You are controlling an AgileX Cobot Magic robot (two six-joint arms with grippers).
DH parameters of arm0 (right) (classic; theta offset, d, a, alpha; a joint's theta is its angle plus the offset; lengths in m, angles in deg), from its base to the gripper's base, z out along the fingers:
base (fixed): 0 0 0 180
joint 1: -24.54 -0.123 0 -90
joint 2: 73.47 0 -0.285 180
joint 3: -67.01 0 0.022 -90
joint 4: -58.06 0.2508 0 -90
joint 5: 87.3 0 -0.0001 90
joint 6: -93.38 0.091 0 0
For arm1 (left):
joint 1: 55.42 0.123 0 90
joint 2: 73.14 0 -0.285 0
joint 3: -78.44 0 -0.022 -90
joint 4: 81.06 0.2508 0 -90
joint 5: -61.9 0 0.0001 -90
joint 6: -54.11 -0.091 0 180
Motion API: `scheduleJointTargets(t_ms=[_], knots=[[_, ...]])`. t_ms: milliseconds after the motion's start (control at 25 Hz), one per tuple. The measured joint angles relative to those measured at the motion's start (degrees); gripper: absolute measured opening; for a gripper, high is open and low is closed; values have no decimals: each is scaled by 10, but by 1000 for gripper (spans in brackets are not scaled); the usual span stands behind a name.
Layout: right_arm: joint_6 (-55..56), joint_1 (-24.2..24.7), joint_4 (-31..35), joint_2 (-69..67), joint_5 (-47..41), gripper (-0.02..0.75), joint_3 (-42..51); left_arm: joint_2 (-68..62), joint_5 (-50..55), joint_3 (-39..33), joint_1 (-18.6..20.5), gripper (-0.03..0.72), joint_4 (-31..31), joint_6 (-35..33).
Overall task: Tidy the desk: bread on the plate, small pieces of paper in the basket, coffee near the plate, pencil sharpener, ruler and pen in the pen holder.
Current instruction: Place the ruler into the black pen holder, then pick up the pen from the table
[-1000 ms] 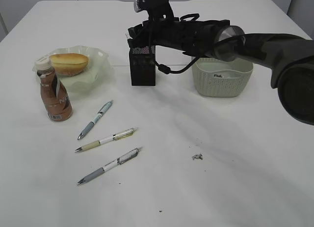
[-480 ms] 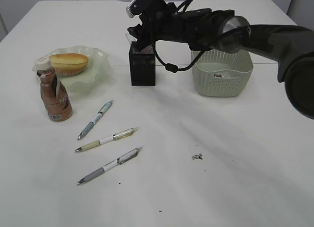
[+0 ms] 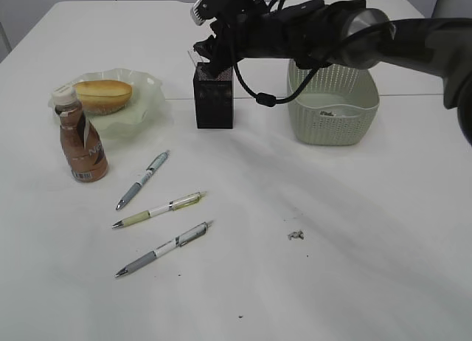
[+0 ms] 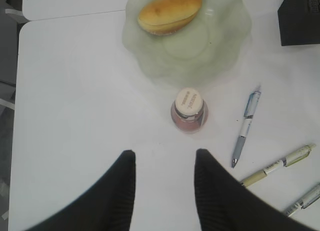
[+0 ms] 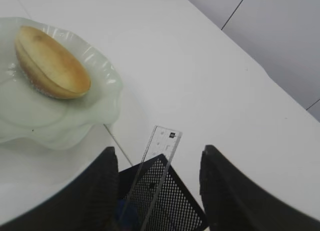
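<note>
The black mesh pen holder (image 3: 214, 97) stands at the back middle. A clear ruler (image 5: 161, 158) stands upright in it, leaning on its rim. My right gripper (image 3: 212, 52) hovers just above the holder, open and empty, with its jaws on either side of the ruler (image 5: 159, 156). Bread (image 3: 103, 94) lies on the pale green plate (image 3: 147, 108). The coffee bottle (image 3: 80, 138) stands next to the plate. Three pens (image 3: 142, 180) (image 3: 157, 209) (image 3: 164, 249) lie on the table. A paper scrap (image 3: 296, 235) lies front right. My left gripper (image 4: 164, 158) is open and empty, above the table near the bottle (image 4: 189, 107).
The pale basket (image 3: 333, 108) stands right of the holder, partly under my right arm. A blue object (image 5: 125, 211) shows dimly inside the holder. Small dark specks lie near the paper scrap.
My right gripper is still at the pen holder, with the ruler standing in it. The arm has swung higher, so more of the basket shows.
</note>
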Motion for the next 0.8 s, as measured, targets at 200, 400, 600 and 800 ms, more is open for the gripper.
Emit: scheduleJointTargets(t_ms=[200,400,600,800], knots=[[0,0,0,60,1,386,104,0,0,0,0,290,0,0],[-61,0,0,146,-33,386,221,0,0,0,0,290,-2,0],[-164,0,1,238,-73,385,329,0,0,0,0,290,-4,0],[-280,-1,2,323,-101,385,447,0,0,0,0,290,-5,-3]])
